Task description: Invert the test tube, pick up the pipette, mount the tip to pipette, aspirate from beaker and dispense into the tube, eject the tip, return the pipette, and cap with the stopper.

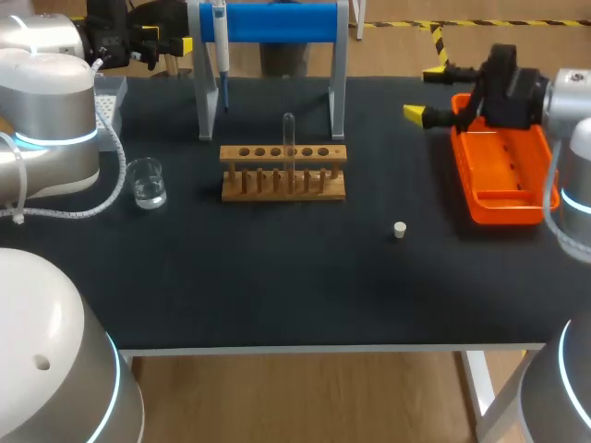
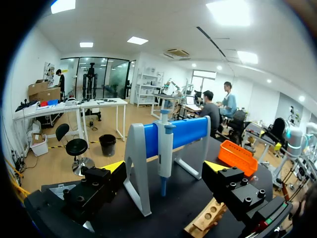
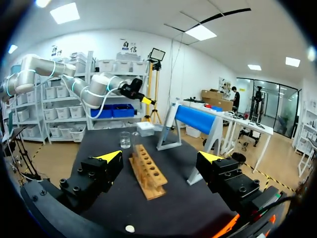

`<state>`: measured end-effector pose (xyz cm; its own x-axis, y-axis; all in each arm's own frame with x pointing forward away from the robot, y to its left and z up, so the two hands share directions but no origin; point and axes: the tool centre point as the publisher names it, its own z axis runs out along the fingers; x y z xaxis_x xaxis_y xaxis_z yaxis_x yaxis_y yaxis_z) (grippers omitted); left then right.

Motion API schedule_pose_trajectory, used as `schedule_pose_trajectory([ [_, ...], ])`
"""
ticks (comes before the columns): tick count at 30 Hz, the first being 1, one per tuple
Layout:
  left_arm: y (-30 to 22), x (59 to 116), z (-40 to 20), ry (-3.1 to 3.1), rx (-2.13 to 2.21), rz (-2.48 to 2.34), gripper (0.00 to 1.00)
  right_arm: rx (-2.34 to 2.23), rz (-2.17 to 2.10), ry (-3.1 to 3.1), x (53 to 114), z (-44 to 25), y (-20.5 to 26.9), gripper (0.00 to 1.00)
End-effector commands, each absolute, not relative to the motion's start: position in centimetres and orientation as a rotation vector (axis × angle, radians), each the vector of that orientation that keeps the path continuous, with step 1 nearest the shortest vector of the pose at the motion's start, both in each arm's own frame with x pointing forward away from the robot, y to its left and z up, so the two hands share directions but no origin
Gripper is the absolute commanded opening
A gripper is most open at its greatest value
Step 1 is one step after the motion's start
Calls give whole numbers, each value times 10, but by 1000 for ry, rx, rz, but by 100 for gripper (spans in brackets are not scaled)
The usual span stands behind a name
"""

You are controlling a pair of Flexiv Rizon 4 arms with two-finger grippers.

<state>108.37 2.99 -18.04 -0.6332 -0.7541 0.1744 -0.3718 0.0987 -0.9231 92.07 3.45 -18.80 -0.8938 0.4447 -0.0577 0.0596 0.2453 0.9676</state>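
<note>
at the table's back-left corner a grey box [image 1: 110, 99] is mostly hidden behind the left arm [image 1: 46, 120], and what it holds cannot be made out. from above that arm's pincer is dark and hard to read, but the left gripper [image 2: 164, 167] in its own wrist view has its fingers spread wide with nothing between them, and the pipette [image 2: 165, 148] hangs just ahead on the blue stand [image 2: 185, 131]. the right gripper [image 1: 425, 93] is likewise agape and empty, above the far end of the orange tray [image 1: 503, 180], which its own wrist view cuts down to a sliver. the test tube [image 1: 289, 138] stands upright near the middle of the wooden rack [image 1: 283, 175]; which end is up i cannot tell, and in the right wrist view it is too faint to pick out. the beaker [image 1: 147, 182], with clear liquid at its bottom, sits well left of the rack. the stopper [image 1: 400, 230] lies alone nearer the front edge, to the rack's right. the right wrist view shows both, the stopper as a pale dot beneath the gripper, while the left wrist view catches only one end of the rack. the table [image 1: 277, 295] is matt black with a pale front edge.
</note>
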Motion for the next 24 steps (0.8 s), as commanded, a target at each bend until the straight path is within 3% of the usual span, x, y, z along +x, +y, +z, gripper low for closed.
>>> schedule_pose_trajectory([
  [1,30,1084,-181,2037,-1106,-1548,100,460,1696,2167,885,-200,37,100],
  [24,30,1084,-181,2037,-1106,-1548,100,353,1622,2211,848,-233,53,100],
])
